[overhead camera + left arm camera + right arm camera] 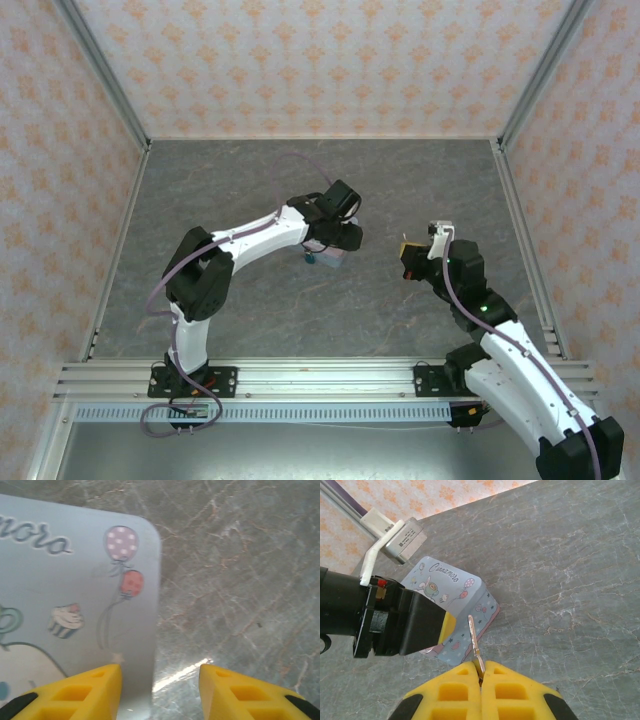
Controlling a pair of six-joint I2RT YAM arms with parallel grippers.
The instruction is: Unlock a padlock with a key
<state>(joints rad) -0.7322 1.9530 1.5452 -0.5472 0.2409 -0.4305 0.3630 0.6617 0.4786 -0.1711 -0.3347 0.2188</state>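
Right wrist view: right gripper [481, 668] clamped on key [474, 641], blade pointing forward, presumably for insertion. Left gripper [159, 680], jaws apart, straddles edge of tin [75, 580] near middle of table [240, 580], likely to steady it.

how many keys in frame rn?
1. The key sticks out of the shut right hand, pointing toward the tin. More could be hidden behind the tin.

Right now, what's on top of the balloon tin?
The left gripper hangs over the tin, one finger above it, one past its edge. It hides part of the top, so anything there can't be seen.
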